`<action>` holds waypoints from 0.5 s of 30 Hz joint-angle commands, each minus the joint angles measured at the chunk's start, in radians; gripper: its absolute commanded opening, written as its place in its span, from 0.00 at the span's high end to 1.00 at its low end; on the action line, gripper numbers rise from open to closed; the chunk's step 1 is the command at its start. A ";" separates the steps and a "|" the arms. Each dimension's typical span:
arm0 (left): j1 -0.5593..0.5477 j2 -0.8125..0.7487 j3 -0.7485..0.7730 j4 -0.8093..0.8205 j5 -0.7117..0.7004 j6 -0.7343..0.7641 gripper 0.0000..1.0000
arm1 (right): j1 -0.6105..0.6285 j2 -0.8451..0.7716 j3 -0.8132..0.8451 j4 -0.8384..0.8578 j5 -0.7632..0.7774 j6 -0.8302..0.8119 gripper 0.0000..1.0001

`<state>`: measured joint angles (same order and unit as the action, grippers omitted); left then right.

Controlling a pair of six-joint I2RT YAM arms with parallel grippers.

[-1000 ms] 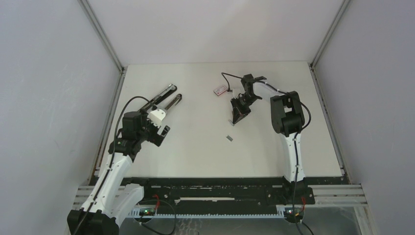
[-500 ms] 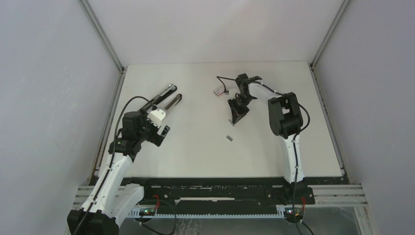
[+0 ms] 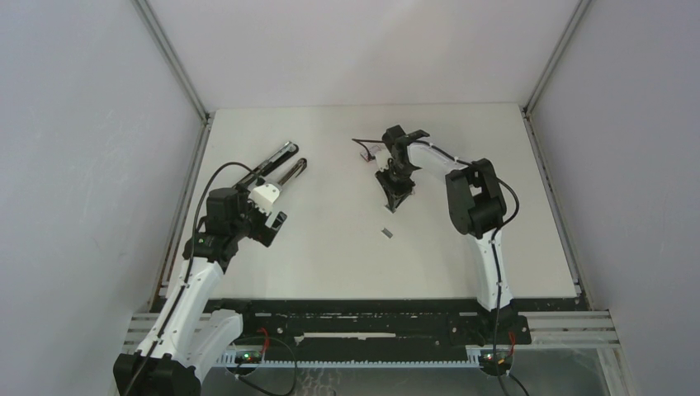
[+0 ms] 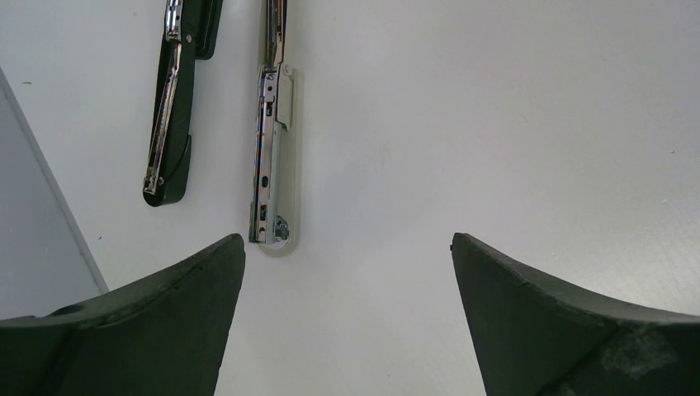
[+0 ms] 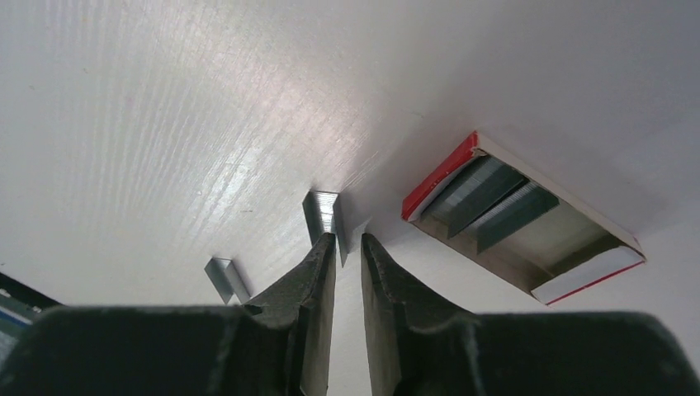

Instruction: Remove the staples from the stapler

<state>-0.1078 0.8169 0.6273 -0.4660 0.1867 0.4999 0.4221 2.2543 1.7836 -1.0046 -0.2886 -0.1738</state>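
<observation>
— Though the right pincer (image 5: 347, 239) shows just a slit between its jaws, is anything in it?
— Nothing: released. At mid frame the staples (image 5: 323, 216) lie on the table (image 5: 165, 99), just past its tips, close to the left one.
— Anything near?
— Another strip (image 5: 224, 279) at lower left; an open box (image 5: 520, 219) holding more at right.
— And the left pincer (image 4: 347, 239)?
— Spread wide, empty. Beyond it, upper left of its frame, lie two staplers (image 4: 268, 148), each splayed open, the black left of the silver.
</observation>
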 commanded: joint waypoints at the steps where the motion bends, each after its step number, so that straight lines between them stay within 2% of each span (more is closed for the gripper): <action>1: 0.005 -0.020 -0.010 0.025 -0.001 0.008 0.00 | -0.004 0.045 -0.027 0.104 0.219 -0.021 0.80; 3: 0.006 -0.020 -0.009 0.024 0.000 0.008 0.00 | -0.007 0.036 -0.030 0.106 0.226 -0.019 0.80; 5: 0.006 -0.022 -0.009 0.025 0.000 0.008 0.00 | -0.013 0.029 -0.032 0.108 0.213 -0.019 0.85; 6: 0.006 -0.022 -0.009 0.024 0.000 0.008 0.00 | -0.017 0.028 -0.033 0.106 0.184 -0.023 0.90; 8: 0.006 -0.022 -0.008 0.023 0.001 0.008 0.00 | -0.026 0.030 -0.030 0.098 0.128 -0.025 0.91; 10: 0.005 -0.024 -0.009 0.024 0.000 0.008 0.00 | -0.036 0.033 -0.023 0.085 0.056 -0.029 0.85; 12: 0.005 -0.022 -0.009 0.024 0.001 0.008 0.00 | -0.048 0.034 -0.018 0.072 -0.009 -0.033 0.76; 15: 0.005 -0.022 -0.009 0.023 0.002 0.008 0.00 | -0.065 0.031 -0.013 0.064 -0.065 -0.031 0.73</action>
<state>-0.1078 0.8104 0.6273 -0.4660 0.1867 0.4999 0.3851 2.2452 1.7832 -0.9695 -0.3023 -0.1791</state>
